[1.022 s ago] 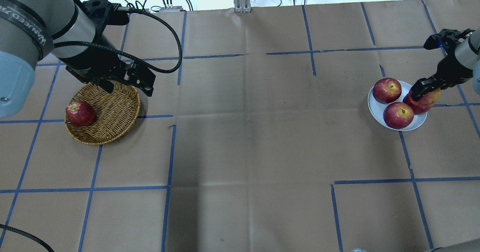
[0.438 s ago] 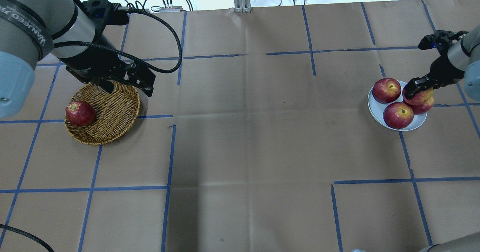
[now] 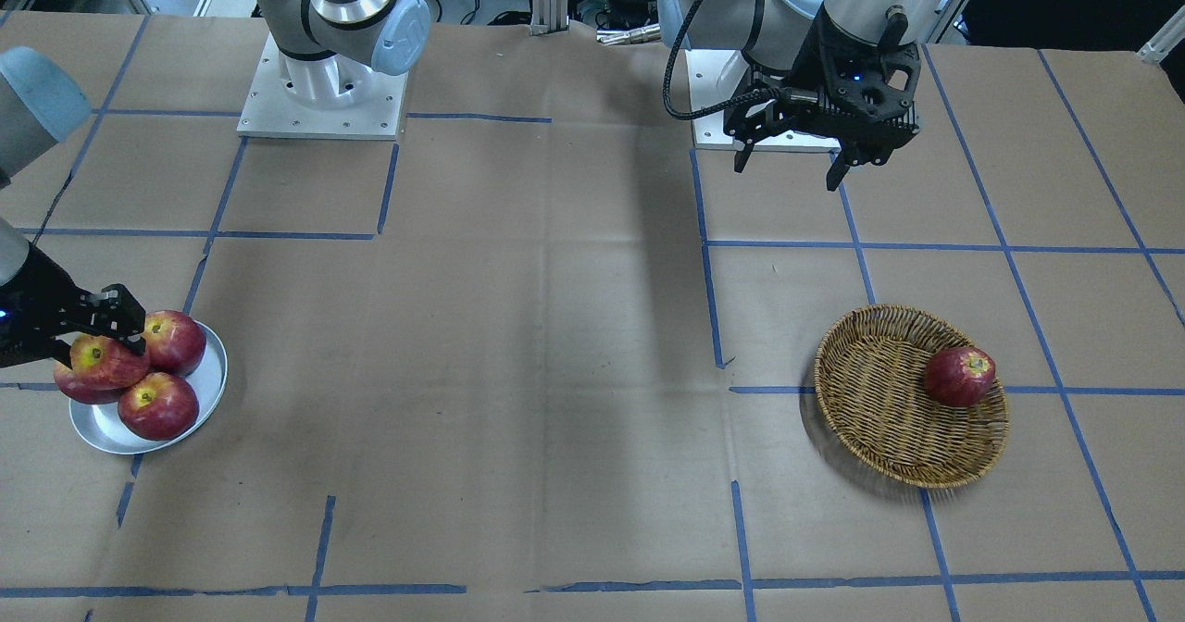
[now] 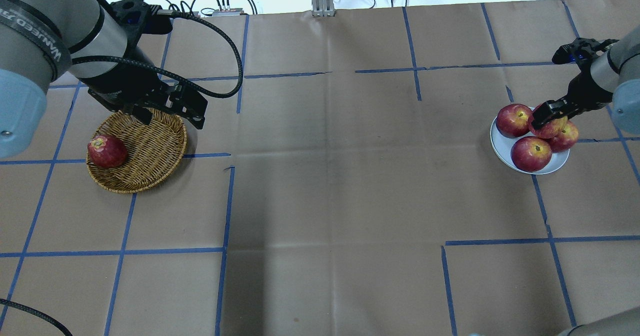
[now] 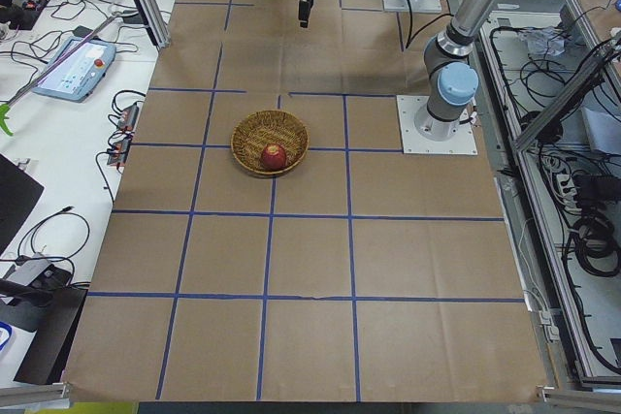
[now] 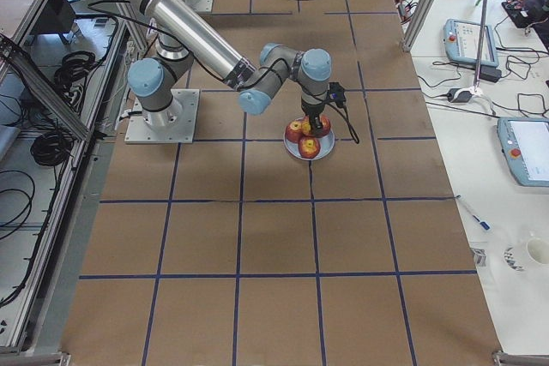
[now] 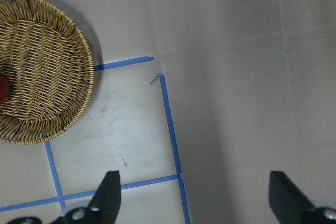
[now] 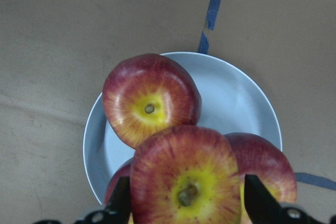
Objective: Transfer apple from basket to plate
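Streaked apple (image 8: 178,166) hangs stem-up over plate (image 8: 231,98), basket (image 4: 150,146) well apart

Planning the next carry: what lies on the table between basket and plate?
Only bare brown paper with blue tape lines, seen in the overhead view.

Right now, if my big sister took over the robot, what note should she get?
Right end effector: opening around the apple, over the plate, above three other apples lying there.
Left end effector: open, empty, raised near the basket.
Basket: one dark red apple inside.
Done: apple is out of the basket and at the plate.
Left: lower and release it. Little bare plate shows, so it may roll.
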`<move>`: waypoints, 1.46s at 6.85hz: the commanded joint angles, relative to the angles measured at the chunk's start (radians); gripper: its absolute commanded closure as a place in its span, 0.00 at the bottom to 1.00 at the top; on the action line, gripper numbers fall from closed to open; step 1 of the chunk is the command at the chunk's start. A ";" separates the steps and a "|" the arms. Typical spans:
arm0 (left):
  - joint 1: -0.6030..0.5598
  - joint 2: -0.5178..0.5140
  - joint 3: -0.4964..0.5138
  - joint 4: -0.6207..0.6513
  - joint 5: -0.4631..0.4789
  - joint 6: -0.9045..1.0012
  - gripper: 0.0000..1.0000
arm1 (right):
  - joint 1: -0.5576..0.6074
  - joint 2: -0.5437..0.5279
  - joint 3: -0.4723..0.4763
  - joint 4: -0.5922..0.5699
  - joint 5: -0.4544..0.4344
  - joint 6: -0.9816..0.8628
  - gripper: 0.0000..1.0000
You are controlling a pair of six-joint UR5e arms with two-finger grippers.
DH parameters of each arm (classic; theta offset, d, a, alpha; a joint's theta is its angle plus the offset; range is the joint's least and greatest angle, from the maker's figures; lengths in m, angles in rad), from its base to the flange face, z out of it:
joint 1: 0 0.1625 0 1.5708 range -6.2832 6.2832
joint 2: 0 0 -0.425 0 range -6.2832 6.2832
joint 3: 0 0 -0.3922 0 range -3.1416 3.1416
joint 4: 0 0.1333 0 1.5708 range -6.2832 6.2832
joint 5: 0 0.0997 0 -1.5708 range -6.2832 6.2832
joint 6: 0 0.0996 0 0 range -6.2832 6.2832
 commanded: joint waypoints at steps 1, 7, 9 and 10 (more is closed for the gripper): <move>0.000 0.001 -0.001 0.000 0.000 0.000 0.01 | 0.020 -0.017 -0.078 0.052 -0.010 0.001 0.00; 0.002 0.004 -0.002 -0.003 0.000 0.000 0.01 | 0.391 -0.241 -0.315 0.623 -0.131 0.583 0.00; 0.000 0.004 -0.002 -0.003 0.000 0.000 0.01 | 0.506 -0.246 -0.309 0.662 -0.136 0.754 0.00; 0.000 0.007 -0.001 -0.008 0.000 0.000 0.01 | 0.513 -0.253 -0.298 0.674 -0.136 0.759 0.00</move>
